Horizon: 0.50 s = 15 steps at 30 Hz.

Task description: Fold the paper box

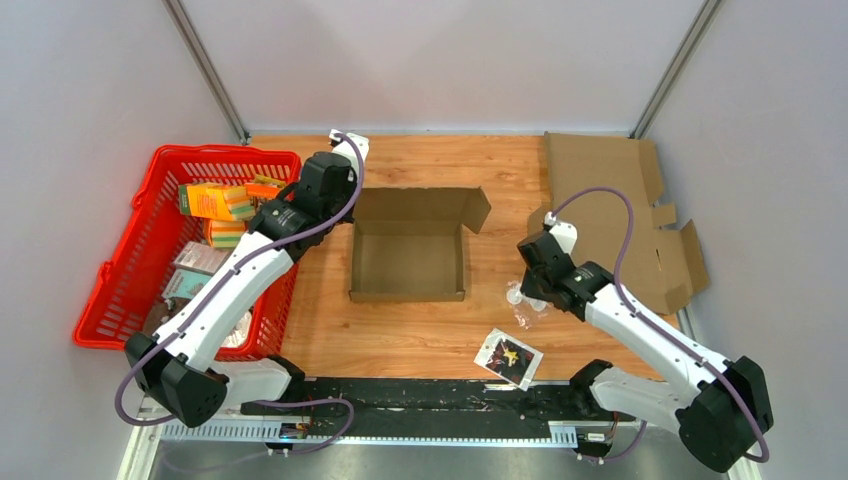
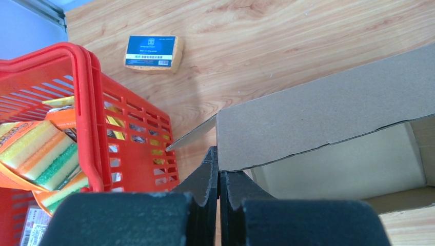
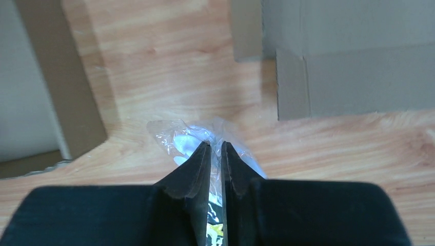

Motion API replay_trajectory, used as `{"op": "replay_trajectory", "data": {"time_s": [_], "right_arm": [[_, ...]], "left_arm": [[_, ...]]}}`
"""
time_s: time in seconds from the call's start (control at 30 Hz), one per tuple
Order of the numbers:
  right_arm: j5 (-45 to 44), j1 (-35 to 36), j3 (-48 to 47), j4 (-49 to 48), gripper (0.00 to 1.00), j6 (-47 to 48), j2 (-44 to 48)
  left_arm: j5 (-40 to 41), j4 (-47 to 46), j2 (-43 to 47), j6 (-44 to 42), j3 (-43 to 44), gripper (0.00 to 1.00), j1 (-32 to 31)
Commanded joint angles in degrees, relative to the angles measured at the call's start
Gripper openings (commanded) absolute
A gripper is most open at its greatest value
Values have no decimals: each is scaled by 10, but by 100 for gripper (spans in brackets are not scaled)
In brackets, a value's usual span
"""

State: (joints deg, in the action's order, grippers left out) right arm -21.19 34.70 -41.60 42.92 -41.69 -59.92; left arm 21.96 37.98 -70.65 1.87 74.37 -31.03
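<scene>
Left pincer (image 2: 218, 171): pressed together against the cardboard box (image 1: 408, 258) corner.
Right pincer (image 3: 214, 154): nearly closed over a clear plastic bag (image 3: 174, 136).
Box: mid-tabletop (image 1: 400, 340), walls up, lid (image 1: 425, 205) open.
Handling: I judge it light, stiff, creased; I'd pinch the lid's free edge.

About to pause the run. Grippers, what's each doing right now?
Left gripper: closed on the paper box wall corner.
Right gripper: closed over the plastic bag; grip cannot be told.

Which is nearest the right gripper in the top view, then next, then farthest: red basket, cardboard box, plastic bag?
1. plastic bag, directly at the right gripper.
2. cardboard box, mid-table to its left.
3. red basket, at the far left.
</scene>
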Motion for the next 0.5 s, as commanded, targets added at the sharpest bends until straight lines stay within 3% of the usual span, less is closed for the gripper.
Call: {"op": "replay_trajectory", "data": {"time_s": [0.0, 0.1, 0.3, 0.4, 0.43, 0.47], "right_arm": [[-25, 26, -58, -49, 14, 70, 9], [-11, 77, -84, -114, 13, 101, -4], [69, 108, -192, -270, 15, 120, -138], [78, 107, -258, -294, 42, 176, -214], [62, 107, -275, -266, 59, 190, -223], [41, 102, -278, -259, 67, 199, -225]], "left_arm": [[-6, 3, -7, 30, 10, 0, 3], [-10, 17, -14, 48, 22, 0, 3], [-24, 37, -23, 78, 28, 0, 3], [-29, 34, -15, 84, 17, 0, 3], [-30, 34, -12, 83, 17, 0, 2], [-31, 36, -11, 83, 16, 0, 3]]}}
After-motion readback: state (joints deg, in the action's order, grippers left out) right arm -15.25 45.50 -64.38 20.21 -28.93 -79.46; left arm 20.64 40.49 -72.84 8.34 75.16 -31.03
